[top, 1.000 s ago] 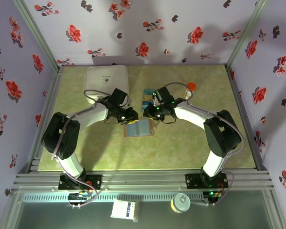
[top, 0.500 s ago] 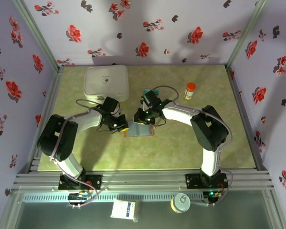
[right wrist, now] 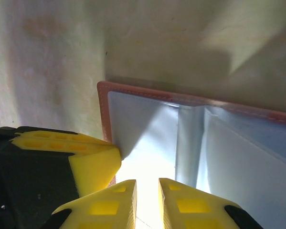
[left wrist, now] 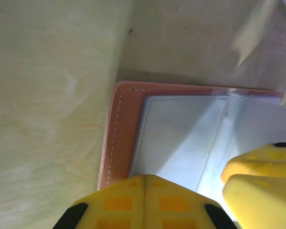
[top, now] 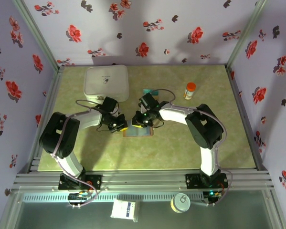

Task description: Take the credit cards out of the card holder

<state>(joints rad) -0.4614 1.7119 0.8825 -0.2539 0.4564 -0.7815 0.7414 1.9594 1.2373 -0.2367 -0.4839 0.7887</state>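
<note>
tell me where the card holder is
In the top view the card holder lies open at mid-table, with the left gripper at its left edge and the right gripper over its far edge.

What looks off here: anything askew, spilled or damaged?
Nothing stands out. The card holder lies open and flat on the table, its stitched leather edge intact, with the left hand and right hand down at it. The orange-capped bottle stands upright, and the white box sits flat. No spill.

Walls (top: 143,28): pale lilac, printed with red and dark flowers
Bench (top: 181,148): mottled yellow-green top
Rails (top: 143,180): grey metal, along the near edge
Light: soft shadows on the back wall
</note>
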